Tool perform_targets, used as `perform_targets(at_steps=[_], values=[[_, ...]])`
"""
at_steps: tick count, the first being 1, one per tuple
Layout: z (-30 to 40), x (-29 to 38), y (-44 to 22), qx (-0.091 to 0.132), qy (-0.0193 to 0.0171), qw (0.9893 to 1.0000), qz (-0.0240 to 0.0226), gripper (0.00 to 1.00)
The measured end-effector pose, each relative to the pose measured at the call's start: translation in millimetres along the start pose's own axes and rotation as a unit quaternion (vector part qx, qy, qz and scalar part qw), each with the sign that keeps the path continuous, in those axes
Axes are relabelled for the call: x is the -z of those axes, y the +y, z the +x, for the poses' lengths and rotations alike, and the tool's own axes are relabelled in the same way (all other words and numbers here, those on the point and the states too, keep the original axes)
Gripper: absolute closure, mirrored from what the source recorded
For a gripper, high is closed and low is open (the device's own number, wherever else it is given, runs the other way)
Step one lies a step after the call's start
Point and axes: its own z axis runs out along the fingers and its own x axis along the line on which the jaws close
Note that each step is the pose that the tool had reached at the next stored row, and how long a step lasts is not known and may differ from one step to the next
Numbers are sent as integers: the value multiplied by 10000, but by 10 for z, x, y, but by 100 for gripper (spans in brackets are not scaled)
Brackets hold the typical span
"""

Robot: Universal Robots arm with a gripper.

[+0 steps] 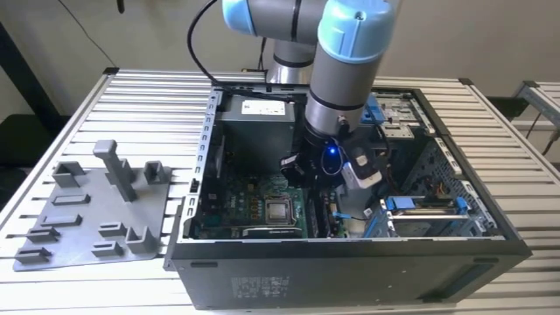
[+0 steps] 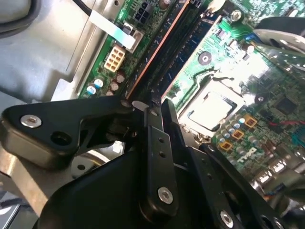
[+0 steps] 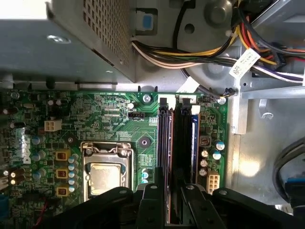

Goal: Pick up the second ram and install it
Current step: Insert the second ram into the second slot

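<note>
One arm reaches down into the open computer case (image 1: 350, 249) that sits on the slatted surface (image 1: 131, 98), its tool (image 2: 155, 107) low over the memory slots (image 3: 177, 143) beside the processor socket (image 3: 107, 171) on the motherboard (image 3: 95, 119). The fingers (image 2: 152, 143) are nearly together, pinched on the second ram (image 2: 157, 47), which stands on edge along a slot. A grey tray (image 1: 96, 210) lies at the exterior view's left, well apart.

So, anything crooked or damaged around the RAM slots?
Nothing stands out. The gripper sits over the RAM slots on the motherboard, with a ram stick lying straight along its slot. No loose parts or visible damage.
</note>
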Motion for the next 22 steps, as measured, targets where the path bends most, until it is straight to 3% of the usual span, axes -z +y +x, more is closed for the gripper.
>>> perform_targets(at_steps=[3, 5, 15, 22], values=[[2, 130, -2, -1, 0, 10000, 1, 78], [2, 162, -2, -1, 0, 10000, 0, 78], [3, 150, -2, -1, 0, 10000, -12, 78], [2, 81, -2, 1, -8, 9999, -148, 78]])
